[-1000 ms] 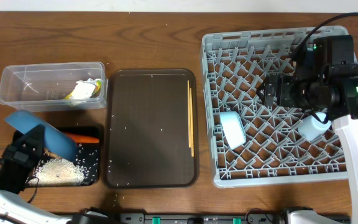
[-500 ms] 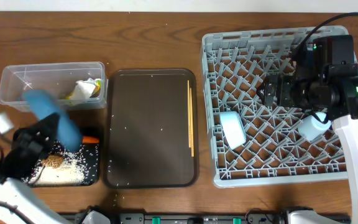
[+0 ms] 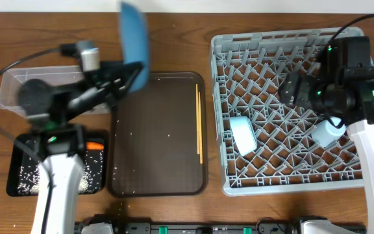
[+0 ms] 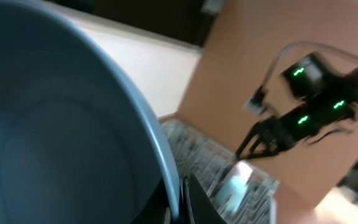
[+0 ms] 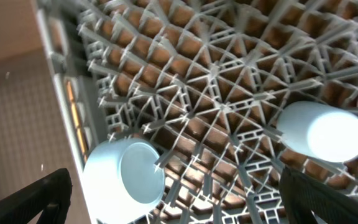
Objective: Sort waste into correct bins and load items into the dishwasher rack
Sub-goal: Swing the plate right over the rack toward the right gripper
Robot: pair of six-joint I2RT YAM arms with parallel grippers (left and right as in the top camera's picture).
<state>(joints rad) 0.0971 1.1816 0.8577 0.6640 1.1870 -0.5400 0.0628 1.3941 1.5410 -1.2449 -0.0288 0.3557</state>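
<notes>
Black tray [image 3: 13, 149]: rice now lies in it. Left gripper [image 3: 132, 73], clamped on the blue plate [image 3: 134, 36], has swung it up over the serving tray [image 3: 158, 149]. Loading the rack [image 3: 278, 186] appears next. Right gripper [image 3: 295, 90] hangs spread, empty.

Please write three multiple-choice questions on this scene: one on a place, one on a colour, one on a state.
1. Where do the chopsticks lie?
A. On the brown serving tray.
B. In the grey rack.
C. In the clear tub.
2. What colour is the plate in the left hand?
A. Blue.
B. Red.
C. White.
3. How is the right hand?
A. Shut on a cup.
B. Open and empty.
C. Shut on the chopsticks.
1 A: they lie along the tray's right edge.
2 A: the raised plate is blue.
3 B: its fingers stand wide apart above the rack.
</notes>
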